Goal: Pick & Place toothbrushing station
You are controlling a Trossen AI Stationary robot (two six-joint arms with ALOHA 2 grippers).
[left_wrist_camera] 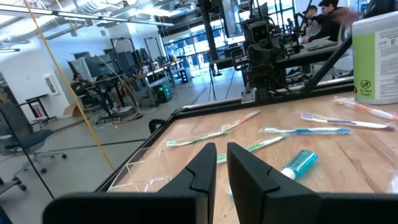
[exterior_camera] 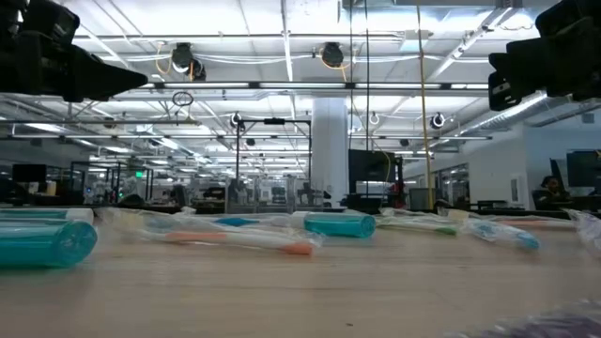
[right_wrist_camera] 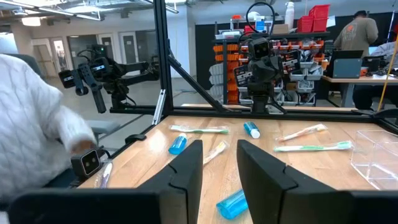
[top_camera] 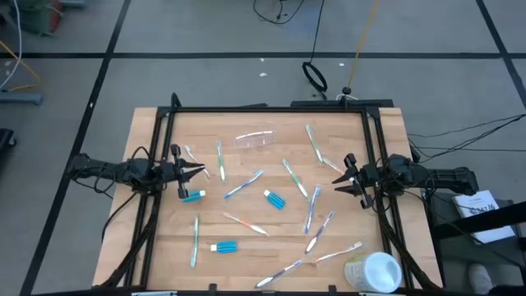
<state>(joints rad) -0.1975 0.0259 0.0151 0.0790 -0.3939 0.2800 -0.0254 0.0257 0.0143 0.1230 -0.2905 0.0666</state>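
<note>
While the clear plastic holder stands in the upper middle of the high view, on the wooden counter (top_camera: pixel 164 238), the toothbrushes (top_camera: pixel 243 185) are scattered loose around it, from one near the left tool down to a cluster at the lower right of the frame. Three blue toothpaste tubes (top_camera: pixel 275 200) lie among them: one at the centre, one (top_camera: pixel 194 196) left of centre just below the left tool, and one (top_camera: pixel 224 247) toward the lower left. Nothing is held by either arm. At the left edge of the counter the left tool (top_camera: pixel 200 171) hangs above the wood, and its own wrist view shows its fingers (left_wrist_camera: pixel 202 171) close together with only a narrow slit between them, gripping nothing. At the right edge the right tool (top_camera: pixel 338 182) points inward, its fingers (right_wrist_camera: pixel 186 168) standing clearly apart and empty. A large white tub stands upright at the lower right of the high view, beside the brush cluster. From the right wrist, a white sleeve (right_wrist_camera: pixel 34 124) of a person fills the left side of the picture.
</note>
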